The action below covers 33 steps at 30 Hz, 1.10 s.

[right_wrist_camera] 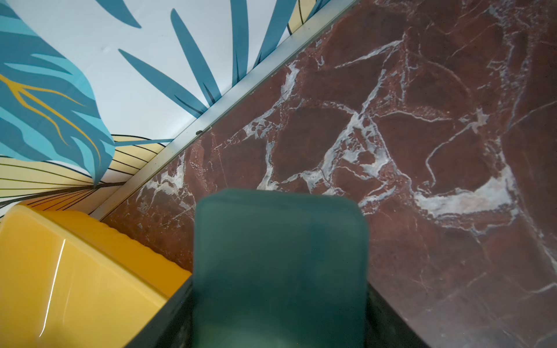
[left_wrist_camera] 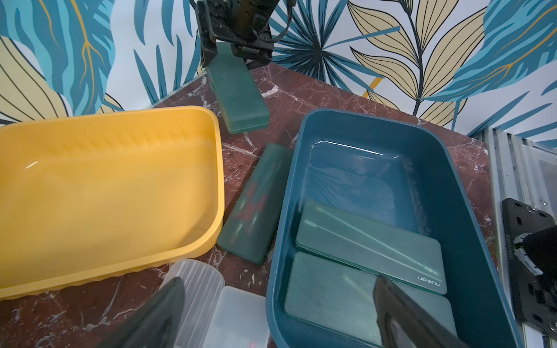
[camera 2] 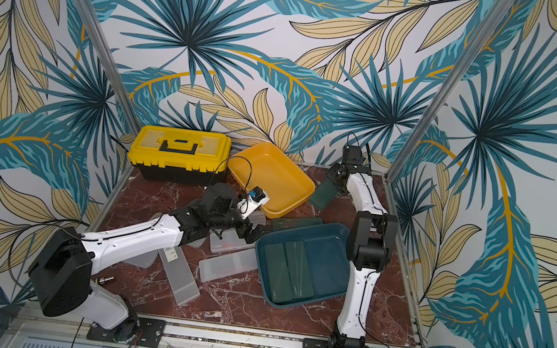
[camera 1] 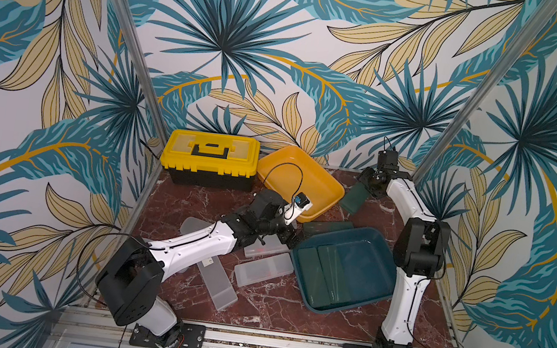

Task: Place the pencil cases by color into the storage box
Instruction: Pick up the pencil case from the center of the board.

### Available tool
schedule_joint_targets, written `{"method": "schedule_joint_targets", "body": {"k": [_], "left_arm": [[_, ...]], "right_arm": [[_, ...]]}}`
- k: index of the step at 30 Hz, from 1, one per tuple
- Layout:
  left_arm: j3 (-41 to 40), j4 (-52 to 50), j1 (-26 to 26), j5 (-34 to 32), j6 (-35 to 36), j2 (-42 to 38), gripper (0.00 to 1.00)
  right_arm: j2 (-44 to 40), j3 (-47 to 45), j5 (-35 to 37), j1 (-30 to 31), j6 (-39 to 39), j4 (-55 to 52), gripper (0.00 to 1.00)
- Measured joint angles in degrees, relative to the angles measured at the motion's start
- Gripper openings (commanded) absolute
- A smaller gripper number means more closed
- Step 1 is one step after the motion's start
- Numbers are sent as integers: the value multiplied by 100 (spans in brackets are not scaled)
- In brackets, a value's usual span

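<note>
My right gripper (camera 1: 367,186) is shut on one end of a dark green pencil case (camera 1: 354,200) (right_wrist_camera: 280,256) at the back right, and the case's far end slants down to the table beside the yellow tray (camera 1: 301,181). Two green pencil cases (camera 1: 318,279) (left_wrist_camera: 370,244) lie side by side in the blue storage box (camera 1: 367,263) (left_wrist_camera: 355,177). Another green case (camera 1: 326,227) (left_wrist_camera: 256,205) lies between tray and box. Several frosted white cases (camera 1: 262,269) (camera 1: 218,286) (camera 1: 195,228) lie mid-table. My left gripper (camera 1: 292,237) (left_wrist_camera: 278,281) hangs open over the box's far-left corner, holding nothing.
A closed yellow toolbox (camera 1: 209,158) stands at the back left next to the yellow tray (left_wrist_camera: 105,186), which holds nothing. The left forearm (camera 1: 194,244) crosses above the white cases. Patterned walls and metal posts close in the marble table (camera 1: 288,311) on three sides.
</note>
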Motion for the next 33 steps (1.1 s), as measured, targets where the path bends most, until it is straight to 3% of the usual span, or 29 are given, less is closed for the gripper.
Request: {"method": "schedule_joint_targets", "body": {"k": [9,22,28,33], "left_arm": [[0,2,0,37,-168,17,98],[0,0,-63,109,-337,55,98],[-26,-2,-313,-323,-529,24,97],[-225,-2,-468,-1056,-887,-223,97]], "right_arm": [[-1401,-1145,-197,0,-238,160,67],[-3550,-3539,-417,205,-1226,225,67],[-4597,-4542,-435,337,-1495,372,67],[-5058,-5093,-437,407,-1683,457,67]]}}
